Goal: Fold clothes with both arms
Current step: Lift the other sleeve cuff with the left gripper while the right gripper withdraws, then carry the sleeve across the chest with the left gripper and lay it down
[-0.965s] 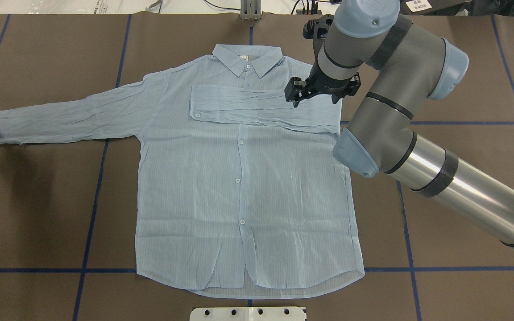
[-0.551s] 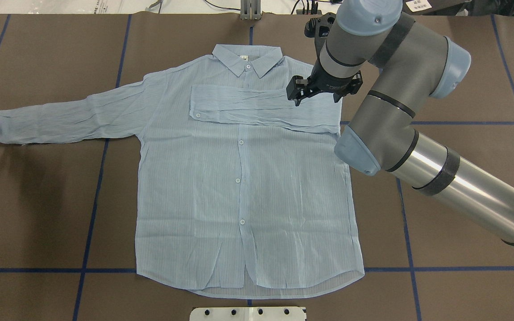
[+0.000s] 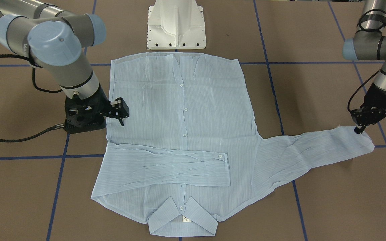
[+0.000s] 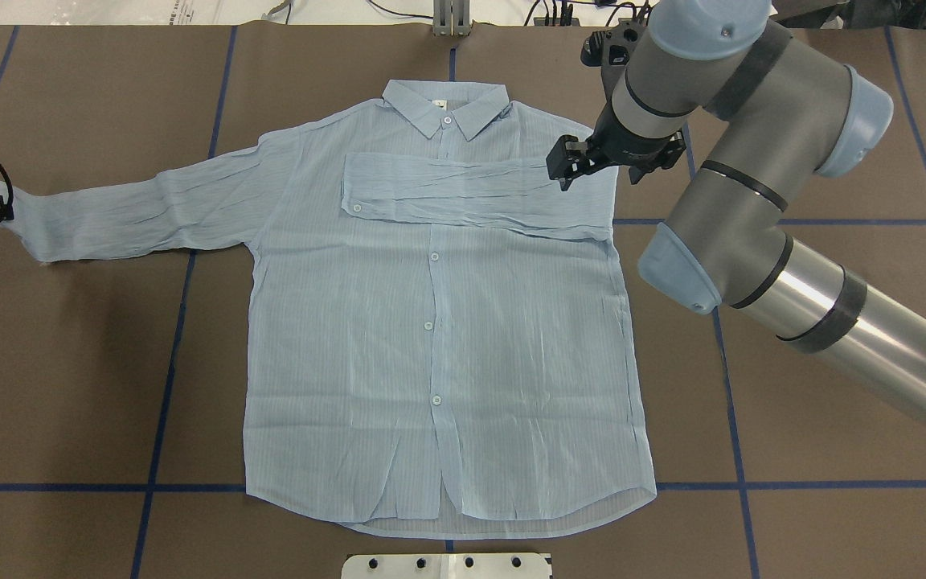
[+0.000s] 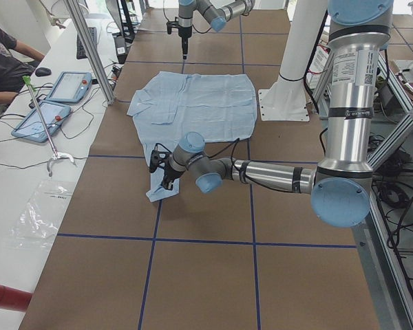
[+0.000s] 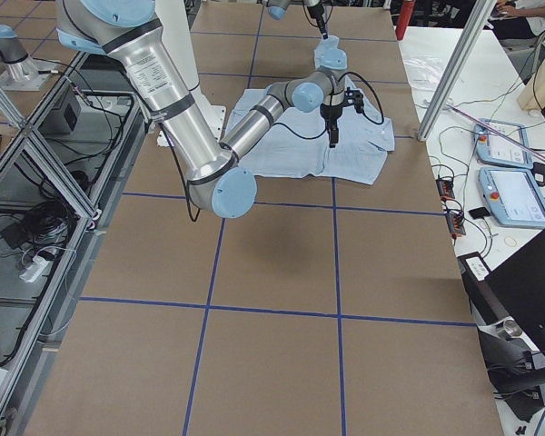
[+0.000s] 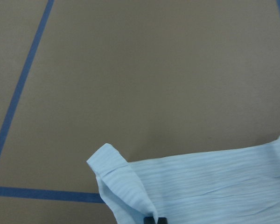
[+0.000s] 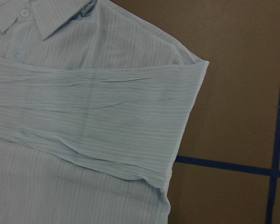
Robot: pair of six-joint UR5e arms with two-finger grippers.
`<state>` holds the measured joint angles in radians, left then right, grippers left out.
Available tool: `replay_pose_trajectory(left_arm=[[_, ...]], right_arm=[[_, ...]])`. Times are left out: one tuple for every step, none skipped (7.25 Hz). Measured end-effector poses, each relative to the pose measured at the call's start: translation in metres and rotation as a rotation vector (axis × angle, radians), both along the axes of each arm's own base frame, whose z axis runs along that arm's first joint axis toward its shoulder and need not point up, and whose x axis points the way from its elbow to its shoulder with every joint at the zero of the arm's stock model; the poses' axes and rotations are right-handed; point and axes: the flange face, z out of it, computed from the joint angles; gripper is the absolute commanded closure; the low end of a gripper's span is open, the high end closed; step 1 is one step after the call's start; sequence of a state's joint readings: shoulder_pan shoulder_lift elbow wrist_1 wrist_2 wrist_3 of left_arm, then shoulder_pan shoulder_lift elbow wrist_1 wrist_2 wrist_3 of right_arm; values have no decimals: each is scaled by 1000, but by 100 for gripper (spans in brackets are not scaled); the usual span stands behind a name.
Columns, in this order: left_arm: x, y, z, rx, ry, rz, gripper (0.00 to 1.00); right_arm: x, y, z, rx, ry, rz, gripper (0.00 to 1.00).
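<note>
The pale blue, finely striped, thin button-up shirt (image 4: 431,338) lies flat and face up in the middle of the brown, blue-taped tabletop (image 4: 69,362). Its collar points toward the far edge and its hem toward the robot's edge. One folded sleeve (image 4: 463,189) lies across the chest. The outstretched sleeve (image 4: 133,211) reaches toward the tabletop's left end.

The black two-finger left gripper (image 3: 358,129) is pinched tight on that sleeve's cuff (image 7: 116,172), whose corner stands lifted off the surface (the wrist view shows cloth running into the fingers). The black right gripper (image 4: 563,165) hovers over the shoulder end of the folded sleeve, jaws apart and empty.

The coming move, I judge, is the second sleeve fold. The outstretched sleeve's long axis runs along the tabletop's length, so the cuff must travel rightward over the chest. The left arm has the cuff in hand, and the right is well apart from it.
</note>
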<state>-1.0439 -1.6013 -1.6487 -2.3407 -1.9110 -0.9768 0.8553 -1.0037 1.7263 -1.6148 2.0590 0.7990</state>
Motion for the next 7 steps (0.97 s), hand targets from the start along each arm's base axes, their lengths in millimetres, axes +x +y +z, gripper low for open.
replay_pose_trajectory(left_arm=[[10, -14, -55, -26, 29, -30, 100], [23, -31, -119, -64, 68, -64, 100], [40, -45, -185, -112, 129, -85, 100], [59, -51, -245, -170, 221, -87, 100], [75, -49, -298, -228, 328, -91, 100], [93, -45, -344, -279, 423, -99, 100], [110, -39, -378, -319, 497, -101, 100]], right_arm=[[19, -1, 25, -1, 18, -18, 0], [38, -4, 50, -2, 36, -39, 0], [62, -7, 77, 0, 52, -63, 0], [88, -9, 101, 3, 62, -86, 0], [112, -11, 122, 10, 71, -107, 0], [131, -12, 138, 15, 77, -121, 0], [142, -12, 148, 17, 83, -129, 0]])
